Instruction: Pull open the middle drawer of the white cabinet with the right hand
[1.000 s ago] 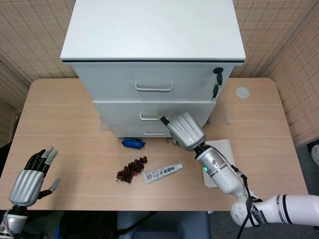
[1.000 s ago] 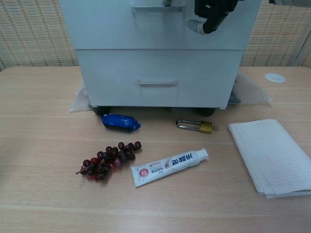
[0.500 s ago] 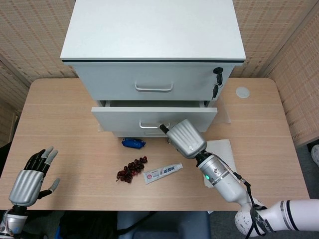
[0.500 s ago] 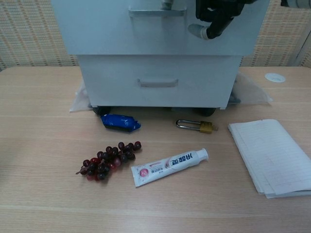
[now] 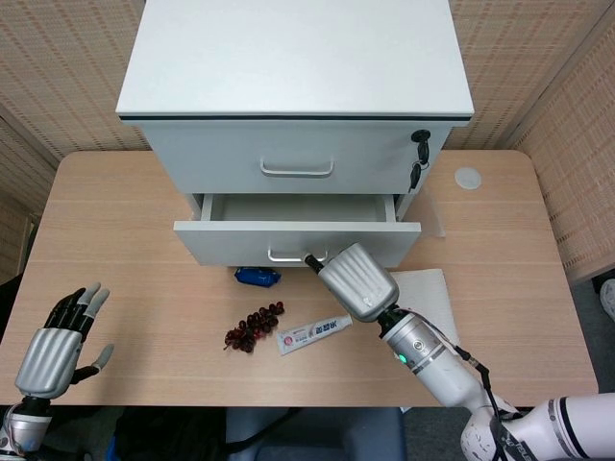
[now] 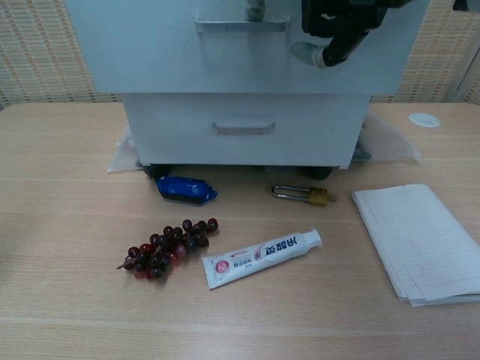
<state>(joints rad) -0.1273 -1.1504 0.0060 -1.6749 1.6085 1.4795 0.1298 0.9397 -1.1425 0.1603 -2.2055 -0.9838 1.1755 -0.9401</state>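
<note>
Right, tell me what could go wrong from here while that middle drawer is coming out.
1. The right hand hooks only the right end of the middle drawer's handle; an off-centre pull may skew the drawer or let the fingers slip off.
2. The white cabinet sits on the table on small wheels, so pulling could roll it forward.
3. The drawer front now overhangs the padlock, helping to hide it from the head view.

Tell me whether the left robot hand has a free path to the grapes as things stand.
Probably yes. The left robot hand is open and holds nothing, and only bare table lies between it and the grapes; whether the arm stretches that far is unclear.
</note>
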